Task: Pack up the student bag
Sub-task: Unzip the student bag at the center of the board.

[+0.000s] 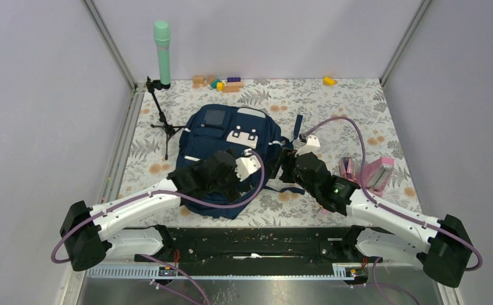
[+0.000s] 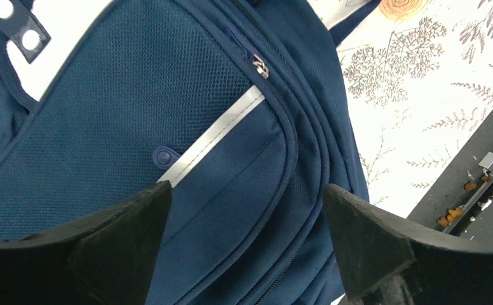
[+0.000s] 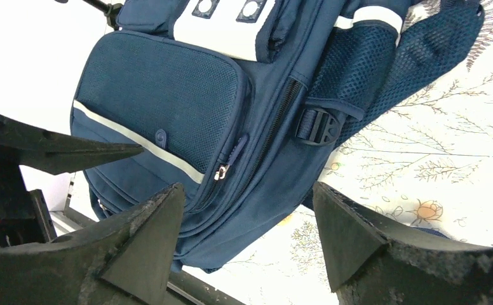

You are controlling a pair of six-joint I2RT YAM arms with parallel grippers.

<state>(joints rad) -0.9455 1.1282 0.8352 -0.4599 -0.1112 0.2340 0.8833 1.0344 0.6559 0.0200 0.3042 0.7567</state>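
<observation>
Overhead and wrist views, table covered by a leaf-print cloth (image 1: 333, 108).

The student bag (image 1: 222, 127), navy blue, lies flat near the middle of the table, front face up, its long axis running from 12 to 6 o'clock. Its zippers appear closed in the views given. A white patch (image 3: 225, 25) sits on the upper pocket. Below it is a mesh-faced front pocket crossed by a grey-white reflective stripe (image 2: 218, 133). A metal zipper pull (image 2: 260, 65) rests at the corner of that pocket. On the bag's 3 o'clock flank are a mesh side pocket (image 3: 358, 70) and a dark strap buckle (image 3: 318, 125).

The left gripper (image 2: 247, 190) hangs over the 6 o'clock half of the bag. Its jaws are spread wide and nothing lies between them but the fabric beneath. The right gripper (image 3: 249, 189) is just beside the bag's 3 o'clock edge, jaws likewise spread wide and holding nothing.

Surroundings:
- At 11 o'clock, a small black tripod (image 1: 161, 121) carries an upright pale-green cylinder (image 1: 162, 44).
- At 12 o'clock, along the far edge, lies a cluster of coloured toy blocks (image 1: 222, 82).
- At 1 o'clock lies a single yellow block (image 1: 328, 81).
- At 4 o'clock, beyond the right arm, lie pink-and-white objects (image 1: 377, 175), too small to identify.
</observation>
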